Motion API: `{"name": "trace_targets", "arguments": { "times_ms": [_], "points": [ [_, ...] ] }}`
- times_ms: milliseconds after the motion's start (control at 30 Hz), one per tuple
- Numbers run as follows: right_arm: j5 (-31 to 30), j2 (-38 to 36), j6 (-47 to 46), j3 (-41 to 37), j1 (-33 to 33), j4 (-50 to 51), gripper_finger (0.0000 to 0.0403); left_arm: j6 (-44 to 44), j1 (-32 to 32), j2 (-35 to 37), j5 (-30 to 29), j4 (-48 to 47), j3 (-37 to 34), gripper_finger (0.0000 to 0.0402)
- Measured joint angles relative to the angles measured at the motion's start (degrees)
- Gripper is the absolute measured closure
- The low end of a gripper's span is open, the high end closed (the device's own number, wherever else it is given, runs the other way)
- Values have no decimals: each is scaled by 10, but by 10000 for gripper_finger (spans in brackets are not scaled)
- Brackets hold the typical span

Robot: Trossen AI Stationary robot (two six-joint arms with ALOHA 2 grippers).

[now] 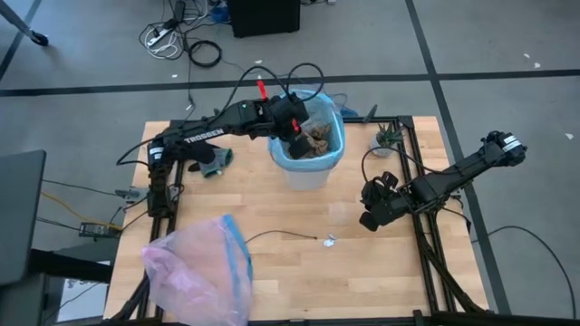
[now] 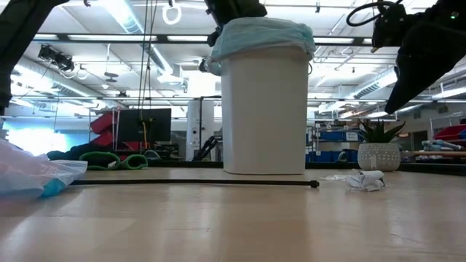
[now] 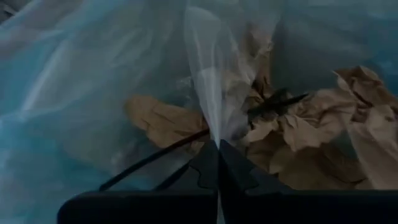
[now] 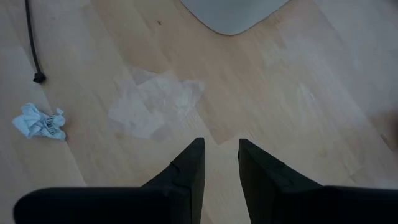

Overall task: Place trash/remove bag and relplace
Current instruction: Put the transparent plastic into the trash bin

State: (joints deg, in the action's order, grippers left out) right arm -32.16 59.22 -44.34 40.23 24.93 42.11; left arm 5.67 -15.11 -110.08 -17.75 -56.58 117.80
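Observation:
A white bin [image 1: 304,172] stands at the table's far middle, with the light-blue bag [image 1: 333,145] folded over its rim [image 2: 262,36]. Crumpled brown paper [image 3: 311,124] and dark strands [image 3: 273,102] lie inside it. My left gripper [image 3: 217,155] reaches down into the bin [image 1: 294,136] and is shut on clear film. My right gripper [image 1: 370,215] hovers mostly shut over the table right of the bin, touching nothing. In front of it on the wood lie a crumpled wrapper [image 4: 40,121] and a flat clear wrapper [image 4: 155,102]. A thin dark cable [image 1: 281,234] lies near the table's middle. My left gripper pinches a narrow fold of clear film [image 3: 211,118] between its two shut fingers, coming from above into the bin. The film hangs from the fingertips into the bin; the bag stays in the bin and over its rim.
A pale pink bag with a blue band [image 1: 195,272] lies at the near left corner. A small potted plant [image 1: 385,138] stands at the far right. Bare wood stretches between the bin and the near edge.

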Motion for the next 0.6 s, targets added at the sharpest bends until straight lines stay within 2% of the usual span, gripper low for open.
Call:
{"name": "trace_targets", "arguments": {
  "times_ms": [133,233,433,600],
  "points": [
    [1,0,3,0,0,0,319,-8,3,0,5,13,0,388],
    [5,0,0,0,2,1,317,-6,8,0,5,20,3,359],
    [7,0,-10,-3,13,-2,316,1,18,0,5,16,6,255],
    [26,0,-7,-50,18,-69,315,34,20,0,5,7,6,175]
  ]
}}
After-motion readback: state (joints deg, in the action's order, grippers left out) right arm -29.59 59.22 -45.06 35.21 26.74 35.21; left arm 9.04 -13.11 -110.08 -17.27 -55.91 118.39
